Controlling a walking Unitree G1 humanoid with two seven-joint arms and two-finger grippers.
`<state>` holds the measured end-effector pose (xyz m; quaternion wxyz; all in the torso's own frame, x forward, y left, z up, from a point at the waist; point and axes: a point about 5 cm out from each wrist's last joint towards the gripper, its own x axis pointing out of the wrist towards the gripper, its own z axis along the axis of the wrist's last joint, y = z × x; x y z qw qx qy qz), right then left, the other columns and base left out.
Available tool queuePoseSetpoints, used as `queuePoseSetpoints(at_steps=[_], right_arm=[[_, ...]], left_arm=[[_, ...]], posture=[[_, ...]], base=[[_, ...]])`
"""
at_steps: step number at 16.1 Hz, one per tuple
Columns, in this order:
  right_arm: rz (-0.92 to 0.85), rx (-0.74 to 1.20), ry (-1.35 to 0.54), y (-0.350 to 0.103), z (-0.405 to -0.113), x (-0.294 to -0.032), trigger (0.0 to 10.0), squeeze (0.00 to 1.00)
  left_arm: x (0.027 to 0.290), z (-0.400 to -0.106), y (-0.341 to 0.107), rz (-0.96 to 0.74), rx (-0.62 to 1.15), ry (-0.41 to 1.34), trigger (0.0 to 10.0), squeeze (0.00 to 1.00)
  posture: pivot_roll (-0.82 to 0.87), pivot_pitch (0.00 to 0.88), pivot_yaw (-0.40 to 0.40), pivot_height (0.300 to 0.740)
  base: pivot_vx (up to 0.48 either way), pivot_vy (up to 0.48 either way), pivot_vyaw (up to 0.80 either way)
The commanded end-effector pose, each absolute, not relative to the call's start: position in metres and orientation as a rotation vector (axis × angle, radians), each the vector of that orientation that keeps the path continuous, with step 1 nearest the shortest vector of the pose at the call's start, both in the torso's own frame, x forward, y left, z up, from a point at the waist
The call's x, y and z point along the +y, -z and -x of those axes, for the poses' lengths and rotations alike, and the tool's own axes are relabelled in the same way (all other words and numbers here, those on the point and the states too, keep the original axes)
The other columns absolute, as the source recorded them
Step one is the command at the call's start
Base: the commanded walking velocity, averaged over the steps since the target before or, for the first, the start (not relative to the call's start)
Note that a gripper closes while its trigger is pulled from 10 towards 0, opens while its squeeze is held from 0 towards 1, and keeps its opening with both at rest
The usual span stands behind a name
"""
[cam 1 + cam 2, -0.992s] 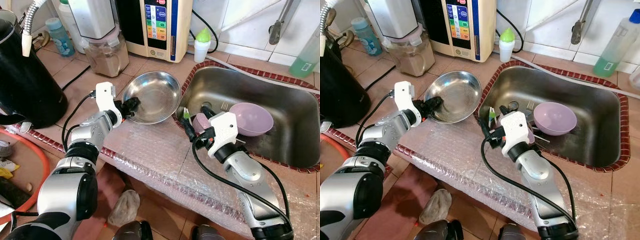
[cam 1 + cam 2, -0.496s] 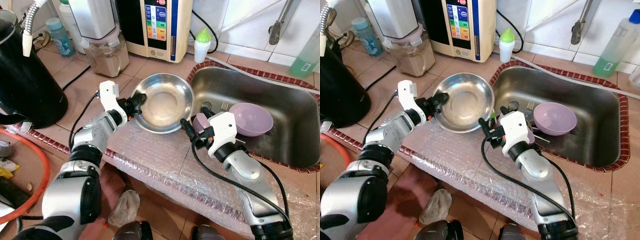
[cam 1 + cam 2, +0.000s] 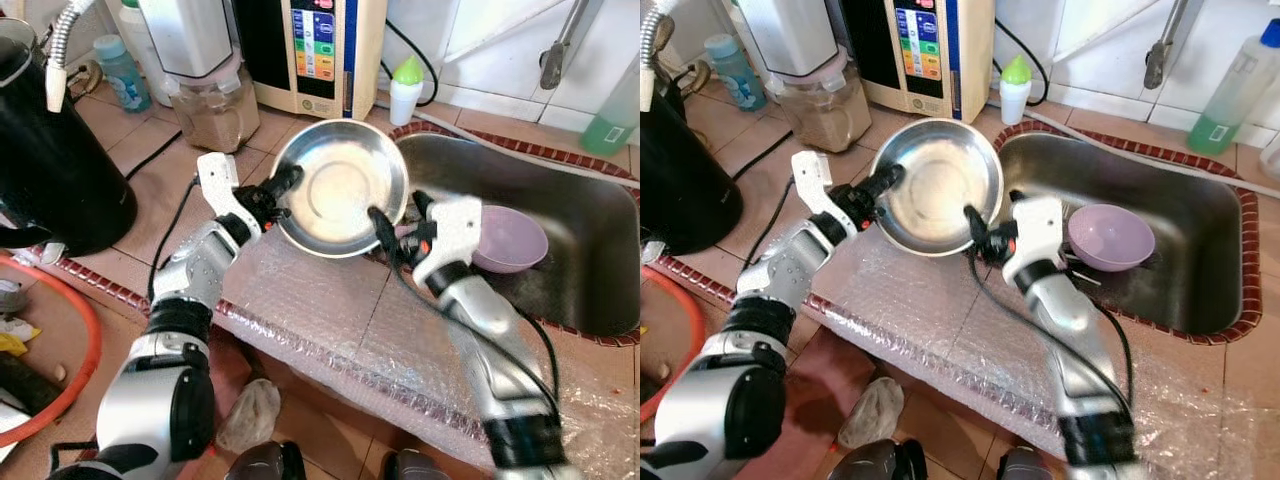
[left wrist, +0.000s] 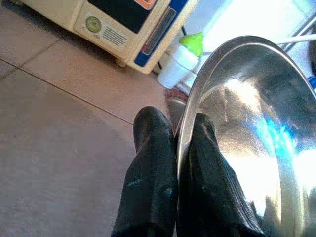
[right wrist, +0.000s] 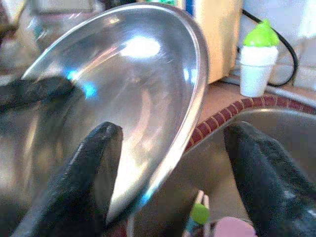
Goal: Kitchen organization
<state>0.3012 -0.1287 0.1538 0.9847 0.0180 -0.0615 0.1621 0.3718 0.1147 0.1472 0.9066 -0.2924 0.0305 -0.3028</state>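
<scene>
A steel bowl [image 3: 340, 185] is held tilted above the counter at the sink's left edge. My left gripper [image 3: 278, 190] is shut on its left rim, one finger inside and one outside [image 4: 153, 163]. My right gripper [image 3: 400, 220] is open at the bowl's lower right rim; one finger [image 5: 94, 168] lies against the bowl's inside, the other [image 5: 256, 168] stands apart over the sink. A purple bowl [image 3: 510, 238] lies in the steel sink [image 3: 590, 230].
Bubble wrap [image 3: 330, 310] covers the counter's front. Behind stand a black kettle [image 3: 50, 150], a blender jar [image 3: 205, 100], a cream water machine [image 3: 310, 50] and a white bottle with a green cap [image 3: 404, 88]. A green soap bottle [image 3: 615, 110] stands at the far right.
My left gripper has lifted the steel bowl off the counter, carried it right toward the sink and tilted it. My right gripper has stayed near the sink's edge, where the bowl's rim has come to it.
</scene>
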Motion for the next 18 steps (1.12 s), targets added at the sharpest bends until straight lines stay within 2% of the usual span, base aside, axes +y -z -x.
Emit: queuePoseSetpoints(at_steps=[1,8,11,18], right_arm=[[-0.083,-0.038,-0.246,-0.141,-0.306,-0.141,0.0,0.0],[-0.313,0.046,-0.172,-0.141,-0.32,-0.141,0.0,0.0],[-0.329,0.126,-0.126,-0.129,-0.321,-0.15,0.0,0.0],[-0.352,0.162,-0.075,-0.125,-0.321,-0.157,0.0,0.0]], left_arm=[[0.11,-0.371,-0.163,0.631,-0.017,0.72,0.0,0.0],[0.105,-0.367,-0.164,0.631,-0.039,0.733,0.0,0.0],[0.108,-0.368,-0.164,0.629,-0.043,0.704,0.0,0.0],[0.111,-0.371,-0.168,0.616,-0.056,0.673,0.0,0.0]], posture=[[-0.18,0.058,0.093,0.74],[-0.18,0.052,0.08,0.74],[-0.18,0.054,0.078,0.74],[-0.18,0.053,0.087,0.74]], base=[[0.0,0.0,0.0],[0.0,0.0,0.0],[0.0,0.0,0.0],[0.0,0.0,0.0]])
